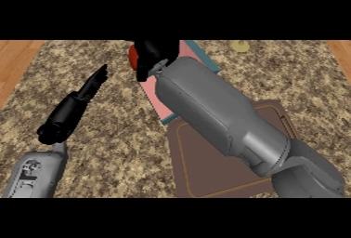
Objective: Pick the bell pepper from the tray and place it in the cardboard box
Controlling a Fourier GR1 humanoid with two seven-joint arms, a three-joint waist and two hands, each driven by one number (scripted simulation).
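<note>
Speckled stone-like counter [103, 153], wooden edges [14, 60], matt brown tray [205, 172], perhaps plastic

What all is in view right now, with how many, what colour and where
bell pepper: one, red, upper middle, mostly hidden under the right hand
cardboard box: one, pink inside with a teal rim, upper middle, largely covered by the right forearm
tray: one, brown with a thin lighter line near its edge, lower middle to right, partly under the right forearm
small pale yellow object: one, top right on the counter, too small to identify
counter: one, speckled brown stone with a wood strip at each side
left hand: one, black, left of centre, fingers straight, touching nothing
right hand: one, black, top centre, curled over the bell pepper
</note>
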